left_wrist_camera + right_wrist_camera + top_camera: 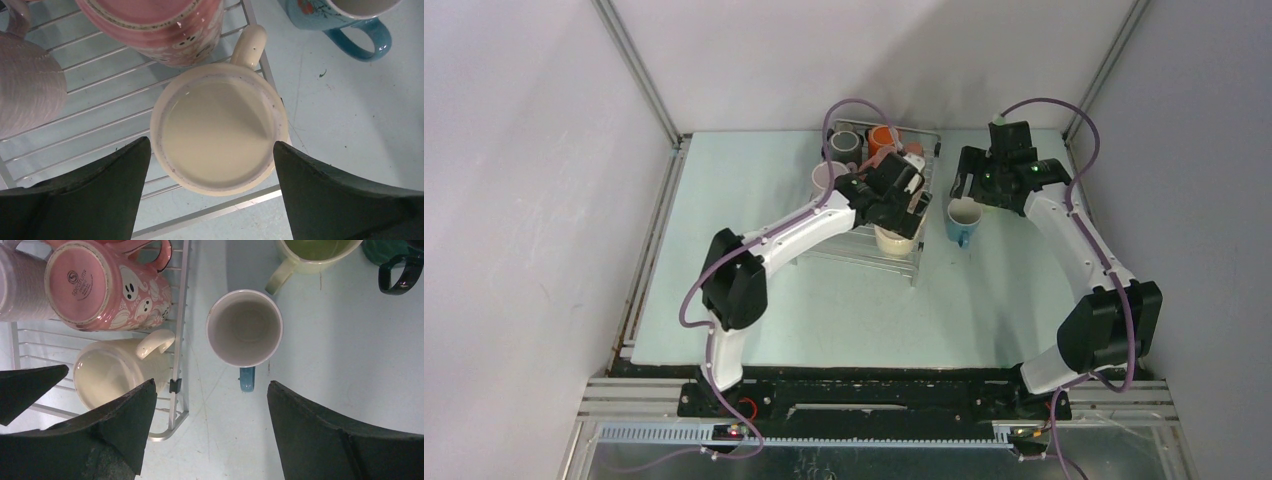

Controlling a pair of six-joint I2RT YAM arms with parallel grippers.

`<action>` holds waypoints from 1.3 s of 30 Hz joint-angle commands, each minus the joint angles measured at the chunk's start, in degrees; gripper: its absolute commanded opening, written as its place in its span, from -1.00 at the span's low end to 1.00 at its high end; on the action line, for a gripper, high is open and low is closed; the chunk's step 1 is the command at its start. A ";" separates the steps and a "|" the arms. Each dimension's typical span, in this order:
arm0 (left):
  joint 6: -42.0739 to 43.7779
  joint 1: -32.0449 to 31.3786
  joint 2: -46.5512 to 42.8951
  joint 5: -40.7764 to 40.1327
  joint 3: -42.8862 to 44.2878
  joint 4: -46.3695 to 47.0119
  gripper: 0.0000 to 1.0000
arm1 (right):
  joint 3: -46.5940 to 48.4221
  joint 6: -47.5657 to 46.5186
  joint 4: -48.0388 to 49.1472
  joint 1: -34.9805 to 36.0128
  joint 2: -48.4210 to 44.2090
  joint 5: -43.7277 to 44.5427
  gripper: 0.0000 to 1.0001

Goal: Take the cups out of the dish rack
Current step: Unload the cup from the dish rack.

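3 cups stand on surface (754,250), right of dish rack (854,243): blue cup (245,327), pale green cup (310,252), teal cup (395,260). About 5 yet to unload. Left tool (211,145) spread apart over cream cup (220,130) at rack's near corner; right tool (210,385) apart, empty, above blue cup.

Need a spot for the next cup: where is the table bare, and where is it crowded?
Bare: the table left of the dish rack, and the near strip in front of it. Crowded: right of the rack, where the blue cup, a pale green cup and a dark cup stand.
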 commanded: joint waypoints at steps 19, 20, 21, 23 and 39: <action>4.60 -1.48 -1.54 -5.75 -4.09 0.29 1.00 | -1.08 0.56 2.86 0.33 -0.79 -2.79 0.77; 4.80 -1.27 -1.93 -5.62 -4.81 0.29 1.00 | -1.01 0.64 2.96 0.54 -0.66 -2.85 0.77; 4.92 -1.08 -2.35 -5.50 -5.50 0.29 1.00 | -1.00 0.73 3.09 0.80 -0.47 -2.89 0.77; 5.13 -0.60 -3.16 -5.18 -6.68 0.29 1.00 | -1.00 0.96 3.33 1.24 -0.16 -3.05 0.76; 7.55 3.57 -5.41 -3.10 -9.52 -0.52 1.00 | -1.57 2.40 4.91 3.41 1.76 -4.65 0.57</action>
